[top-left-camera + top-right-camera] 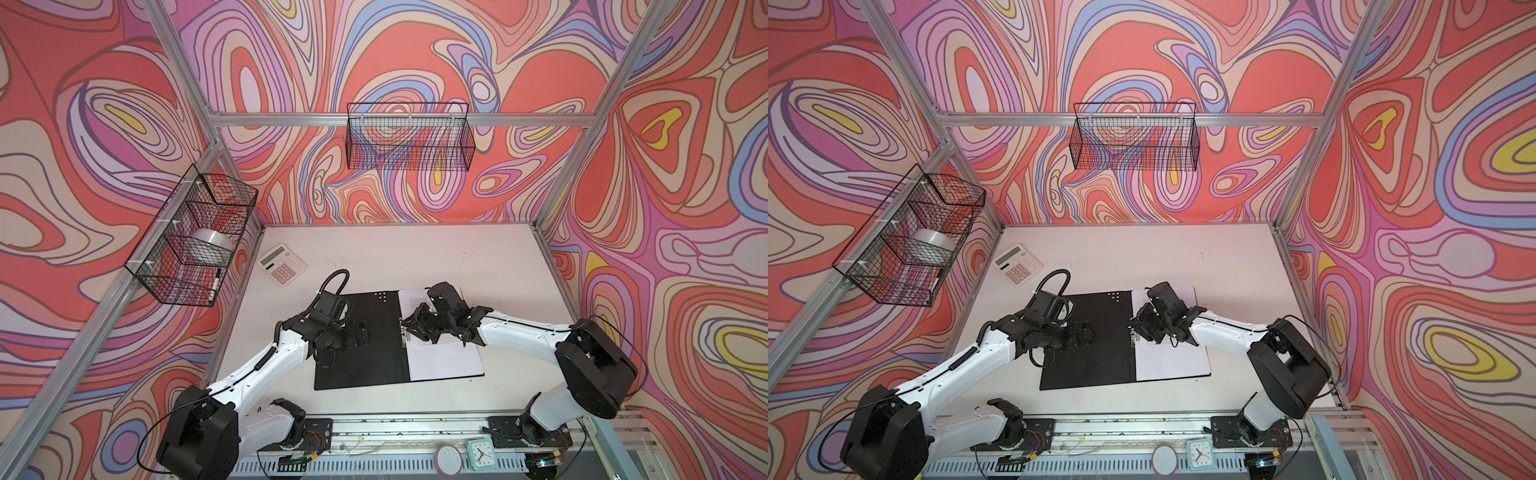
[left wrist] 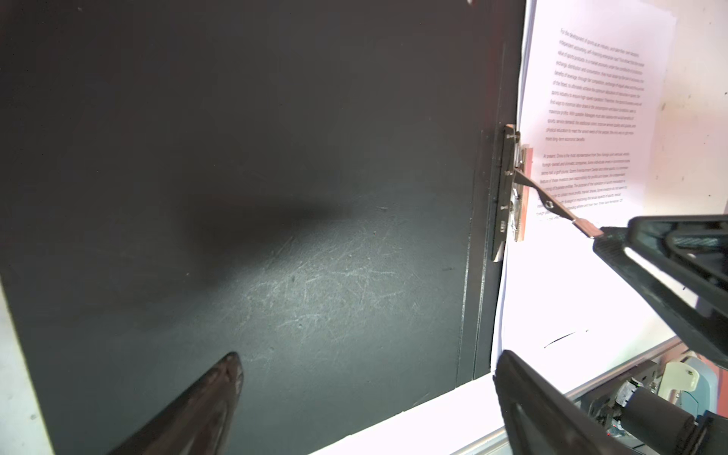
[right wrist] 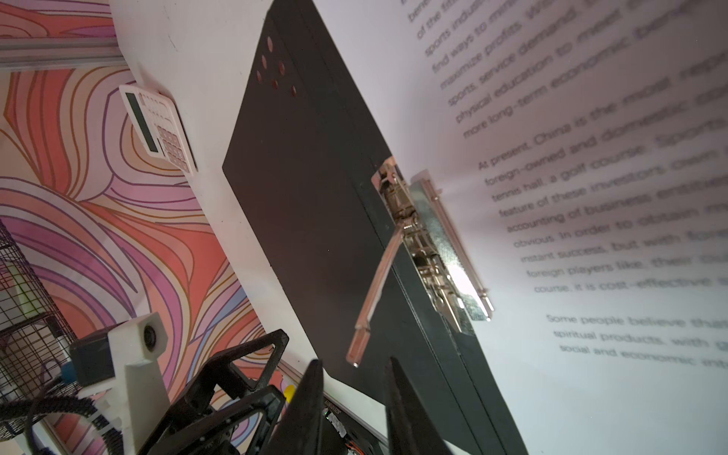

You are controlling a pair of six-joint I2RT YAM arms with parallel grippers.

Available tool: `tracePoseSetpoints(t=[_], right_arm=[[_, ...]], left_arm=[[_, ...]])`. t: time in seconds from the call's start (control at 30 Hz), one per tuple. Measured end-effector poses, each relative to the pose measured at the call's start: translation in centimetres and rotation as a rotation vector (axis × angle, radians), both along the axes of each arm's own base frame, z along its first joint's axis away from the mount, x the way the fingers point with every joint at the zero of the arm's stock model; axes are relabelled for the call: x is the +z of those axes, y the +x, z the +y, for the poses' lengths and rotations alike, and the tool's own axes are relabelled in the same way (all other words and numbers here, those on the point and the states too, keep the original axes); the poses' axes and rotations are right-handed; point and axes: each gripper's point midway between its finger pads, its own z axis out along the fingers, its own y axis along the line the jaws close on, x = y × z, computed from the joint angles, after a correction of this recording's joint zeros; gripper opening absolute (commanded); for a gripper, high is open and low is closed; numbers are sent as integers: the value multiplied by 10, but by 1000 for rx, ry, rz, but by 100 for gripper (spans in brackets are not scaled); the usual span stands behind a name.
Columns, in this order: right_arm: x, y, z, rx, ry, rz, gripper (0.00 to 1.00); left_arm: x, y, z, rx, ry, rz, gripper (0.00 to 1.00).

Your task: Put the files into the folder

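The folder [image 1: 357,361] [image 1: 1088,365] lies open on the table, black inside facing up. The files [image 1: 444,357] [image 1: 1171,361], white printed sheets, lie on its right half. At the spine, the metal clip [image 2: 512,185] [image 3: 425,244] has its lever [image 3: 378,283] raised. My right gripper [image 1: 411,326] [image 3: 354,361] is at the lever's free end, jaws narrowly apart, with the lever's tip between the fingertips and a gap on both sides. My left gripper [image 1: 357,334] [image 2: 370,364] hangs wide open over the bare black left half [image 2: 275,157], holding nothing.
A white-and-pink calculator [image 1: 282,264] lies at the table's far left corner. A wire basket [image 1: 166,286] on the left wall holds a tape roll [image 1: 212,245] and a marker. Another wire basket [image 1: 409,166] hangs on the back wall. A small clock [image 1: 481,453] stands on the front rail.
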Motion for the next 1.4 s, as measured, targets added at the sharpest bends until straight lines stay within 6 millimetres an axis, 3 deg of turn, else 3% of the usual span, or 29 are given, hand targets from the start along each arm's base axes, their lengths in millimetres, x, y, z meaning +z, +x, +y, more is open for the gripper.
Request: tracePoseSetpoints(t=[0.43, 0.53, 1.0, 1.4], right_arm=[[-10, -1, 0, -18, -4, 27, 21], [-10, -1, 1, -18, 2, 28, 15], [-12, 1, 5, -15, 15, 30, 17], [-14, 0, 5, -19, 21, 32, 10]], left_arm=[[-3, -2, 0, -3, -7, -1, 100], [-3, -2, -1, -3, -9, -2, 100], [-2, -1, -2, -6, -18, -5, 100], [-4, -2, -3, -9, -23, -2, 100]])
